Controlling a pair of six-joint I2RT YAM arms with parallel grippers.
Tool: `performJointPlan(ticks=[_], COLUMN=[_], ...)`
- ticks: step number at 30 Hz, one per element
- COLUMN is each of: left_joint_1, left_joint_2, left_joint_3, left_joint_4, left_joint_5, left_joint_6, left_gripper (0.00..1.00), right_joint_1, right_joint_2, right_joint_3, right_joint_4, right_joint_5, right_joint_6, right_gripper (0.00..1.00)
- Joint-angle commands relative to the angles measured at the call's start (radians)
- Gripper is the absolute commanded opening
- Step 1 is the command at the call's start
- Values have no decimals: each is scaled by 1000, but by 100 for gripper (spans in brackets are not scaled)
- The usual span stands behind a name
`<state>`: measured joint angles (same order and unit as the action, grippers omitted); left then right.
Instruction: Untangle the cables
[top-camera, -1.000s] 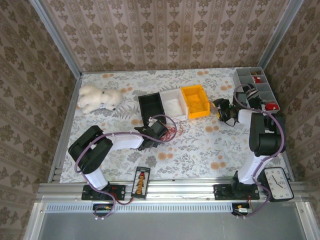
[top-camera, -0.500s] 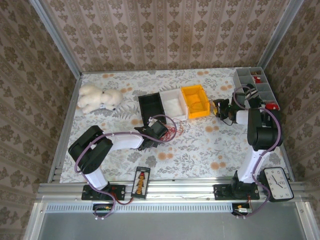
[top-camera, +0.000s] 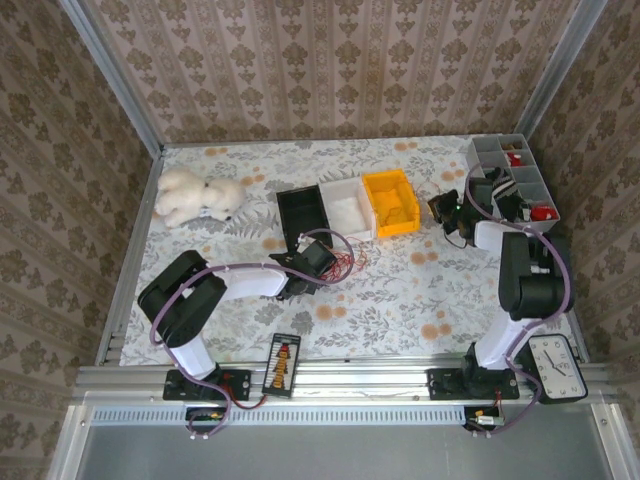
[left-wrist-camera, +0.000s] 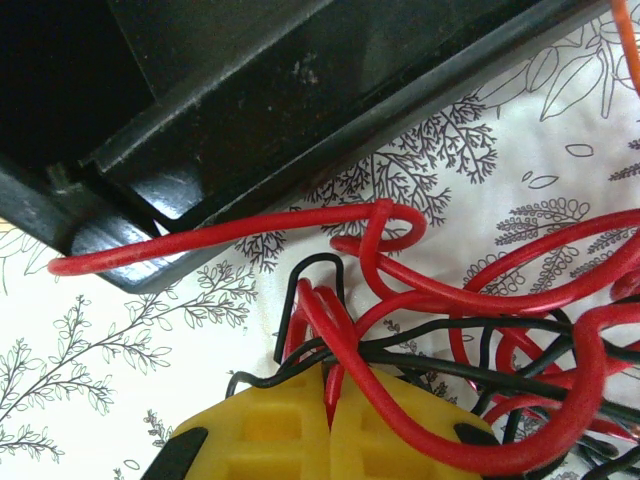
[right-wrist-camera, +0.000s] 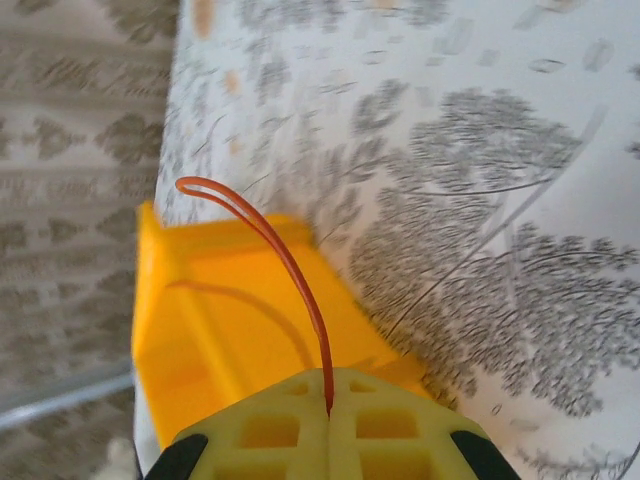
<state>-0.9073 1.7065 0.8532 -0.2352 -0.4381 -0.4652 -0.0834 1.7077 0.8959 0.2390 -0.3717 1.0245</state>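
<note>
The cables (top-camera: 341, 263) lie as a loose tangle of red and black wires on the flowered cloth, just in front of the black bin (top-camera: 303, 214). In the left wrist view the cables (left-wrist-camera: 470, 300) loop over and between my yellow fingers. My left gripper (left-wrist-camera: 330, 385) is shut on a few red and black strands; from above the left gripper (top-camera: 318, 256) sits at the tangle's left edge. My right gripper (right-wrist-camera: 329, 398) is shut on a single red wire (right-wrist-camera: 275, 240) that arcs up over the yellow bin (right-wrist-camera: 220, 330). Seen from above, the right gripper (top-camera: 447, 209) hovers right of the yellow bin (top-camera: 390, 203).
A white bin (top-camera: 345, 211) stands between the black and yellow bins. A white plush toy (top-camera: 196, 196) lies at the back left. A grey compartment tray (top-camera: 516, 176) sits at the back right. A clock (top-camera: 556, 366) and a small abacus (top-camera: 283, 364) rest at the near edge.
My right gripper has moved up a little, with the single wire in it. The left arm and the tangle have stayed put.
</note>
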Motion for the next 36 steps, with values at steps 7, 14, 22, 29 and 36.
performJointPlan(ticks=[7, 14, 22, 29, 36], left_joint_1=[20, 21, 25, 33, 38], left_joint_2=[18, 12, -2, -2, -7], left_joint_3=[-31, -35, -50, -55, -59], left_joint_4=[21, 20, 19, 23, 25], left_joint_5=[41, 35, 26, 33, 36], left_joint_6=[16, 11, 2, -1, -4], left_gripper=[0, 0, 0, 0, 0], right_joint_1=[159, 215, 227, 257, 303], right_joint_2=[-85, 45, 102, 88, 98], right_joint_3=[83, 230, 347, 363, 399], right_joint_4=[-231, -337, -450, -529, -568], right_joint_5=[47, 101, 316, 518, 626], right_joint_6=[-466, -501, -484, -489, -555], right_gripper=[0, 2, 3, 4, 5])
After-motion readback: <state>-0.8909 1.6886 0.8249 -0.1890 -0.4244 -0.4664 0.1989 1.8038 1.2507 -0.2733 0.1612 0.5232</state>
